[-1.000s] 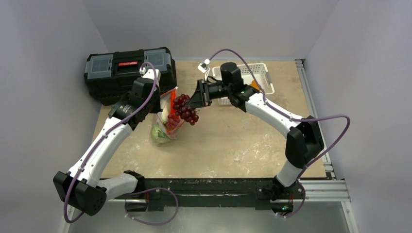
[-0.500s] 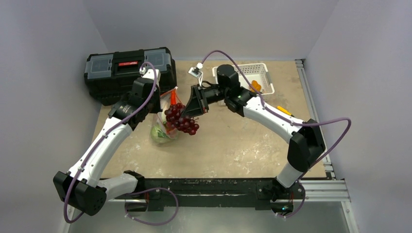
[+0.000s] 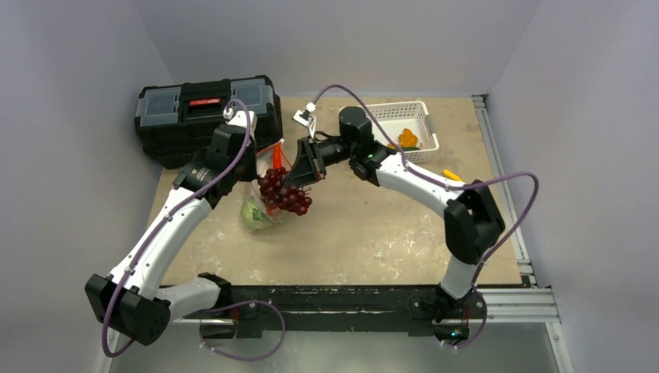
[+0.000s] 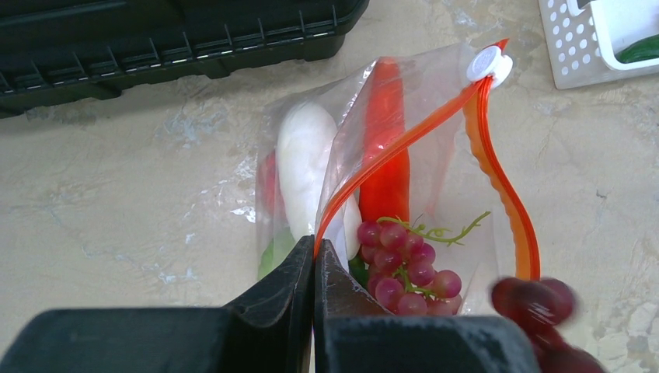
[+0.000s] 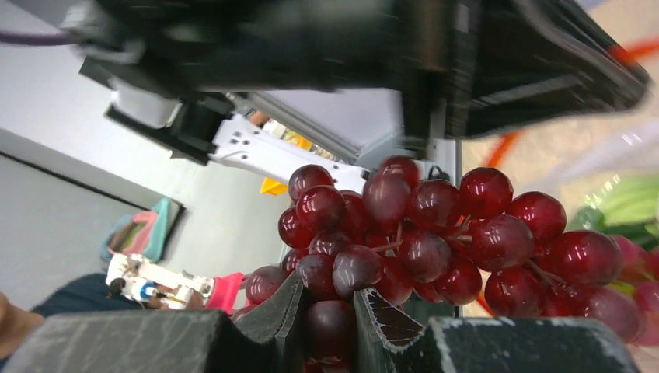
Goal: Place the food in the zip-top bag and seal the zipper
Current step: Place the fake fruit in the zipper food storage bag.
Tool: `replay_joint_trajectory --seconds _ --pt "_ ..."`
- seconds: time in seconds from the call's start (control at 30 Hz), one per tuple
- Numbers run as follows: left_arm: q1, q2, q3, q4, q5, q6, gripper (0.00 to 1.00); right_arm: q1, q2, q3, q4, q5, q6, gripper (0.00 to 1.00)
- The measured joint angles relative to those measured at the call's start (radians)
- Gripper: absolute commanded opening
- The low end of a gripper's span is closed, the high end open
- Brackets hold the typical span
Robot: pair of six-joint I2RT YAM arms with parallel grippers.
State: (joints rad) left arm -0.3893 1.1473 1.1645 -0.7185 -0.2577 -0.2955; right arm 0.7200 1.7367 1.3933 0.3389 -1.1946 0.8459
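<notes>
Dangling a purple-red grape bunch (image 3: 284, 194) at the lip of the zip-top bag (image 4: 443, 132), the right tool (image 5: 326, 307) is clenched on grapes at the cluster's edge. The left tool (image 4: 315, 252), jaws pressed together, pinches the near lip of the orange-red zipper (image 4: 509, 194) and holds the mouth agape over the tabletop (image 4: 116, 202). The opening runs as a long slit from that pinch to the white slider tab (image 4: 488, 64) at its far corner. The bunch hangs just beside the slit's free lip, on the right arm's side. The drop therefore appears to turn on carrying the grapes across that lip toward the left arm and then down. Inside the bag lie a white bulb (image 4: 303, 155), a carrot (image 4: 386, 132) and a second grape bunch (image 4: 400, 264). The left arm is nearer the bag; only the right carries food.
</notes>
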Motion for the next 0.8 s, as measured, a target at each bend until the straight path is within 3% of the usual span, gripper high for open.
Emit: replay_joint_trajectory --seconds 0.2,0.43,0.63,0.8 --pt "0.000 0.000 0.000 -0.002 -0.003 0.000 0.00 0.001 0.191 0.004 -0.040 0.061 0.050 0.00" --pt "-0.004 0.000 0.000 -0.005 -0.003 0.000 0.00 0.002 0.247 0.159 -0.332 0.344 -0.023 0.00" --pt "-0.004 0.000 0.000 -0.004 -0.003 0.000 0.00 0.013 0.233 0.191 -0.341 0.549 0.000 0.00" --pt "-0.007 -0.003 0.000 -0.001 -0.001 0.004 0.00 0.032 0.315 0.348 -0.373 0.547 -0.026 0.00"
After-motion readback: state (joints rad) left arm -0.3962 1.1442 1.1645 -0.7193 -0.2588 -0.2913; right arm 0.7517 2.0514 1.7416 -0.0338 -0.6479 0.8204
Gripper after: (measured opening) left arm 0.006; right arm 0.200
